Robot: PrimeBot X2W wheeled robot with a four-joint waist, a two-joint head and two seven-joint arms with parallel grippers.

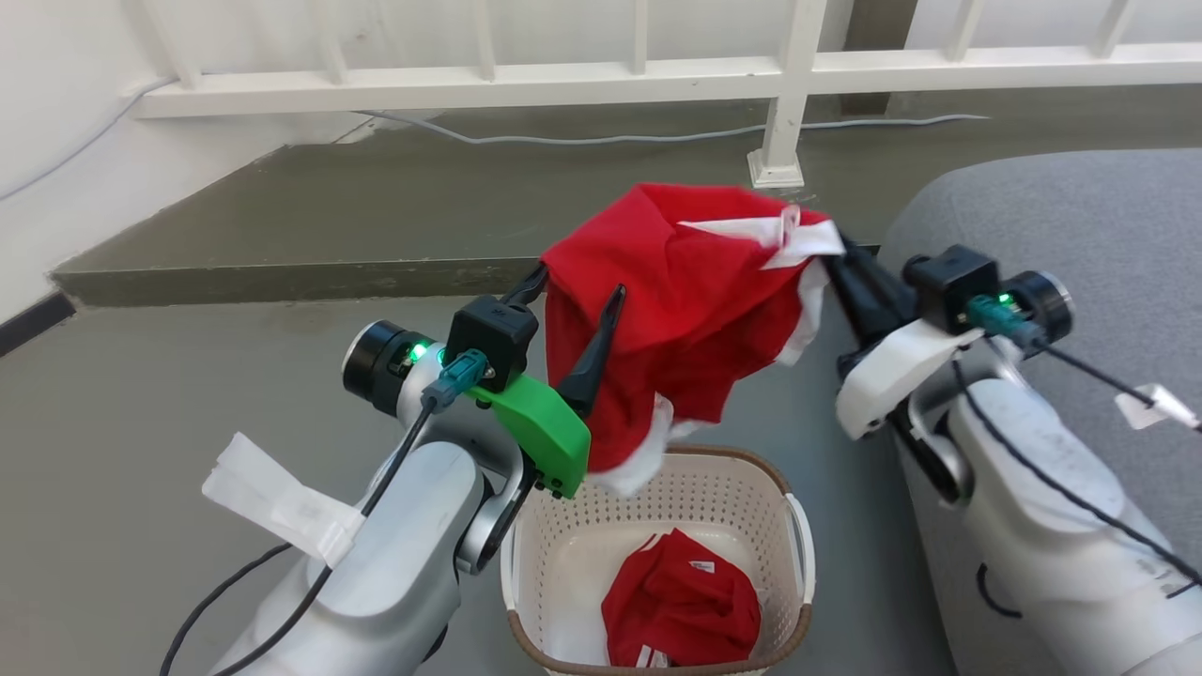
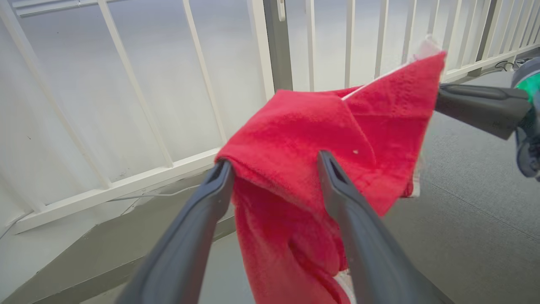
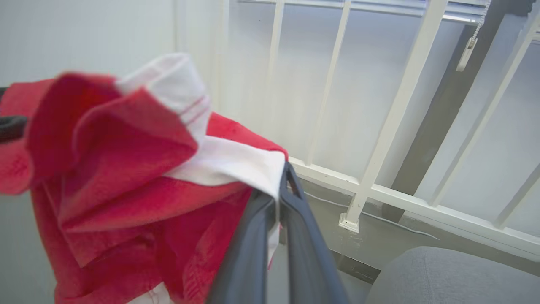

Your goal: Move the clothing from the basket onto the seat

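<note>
Bare grey floor [image 1: 188, 422] all round, white railing [image 1: 563, 80] across the back, thin cable [image 1: 657, 136] lying along its foot. At the right edge, the grey seat [image 1: 1080, 216], just beside the right forearm [image 1: 1033, 451]. Lower down, on the floor between the two arms, the cream basket [image 1: 796, 526], upright, with one red garment [image 1: 681, 606] crumpled on its bottom. Above the basket, the raised garment [image 1: 685, 310], red with white trim, strung between both grippers and sagging in the middle, lowest hem near the rim; touching or not, impossible to tell. On the white ribbed edge, the right gripper [image 1: 839, 252], clamped tight, fingers [image 3: 299, 236] pressed together with the cloth nipped at the tips: evidently the true hold, bearing the weight. At the other end, the left gripper [image 1: 575, 291], spread wide, fingers [image 2: 198, 219] well apart and not pinching, a red fold hooked over one fingertip and hanging between the two; probably a prop only, to hold the cloth spread and up off the basket. Held high, likely, to free the hem before any sideways travel. Half done at best, by the look of it: nothing on the seat, one piece in the air, one in the basket. Next, probably a swing rightward over the cushion. Risks: cloth slipping off the open left fingertip, or the hem snagging a basket handle.
</note>
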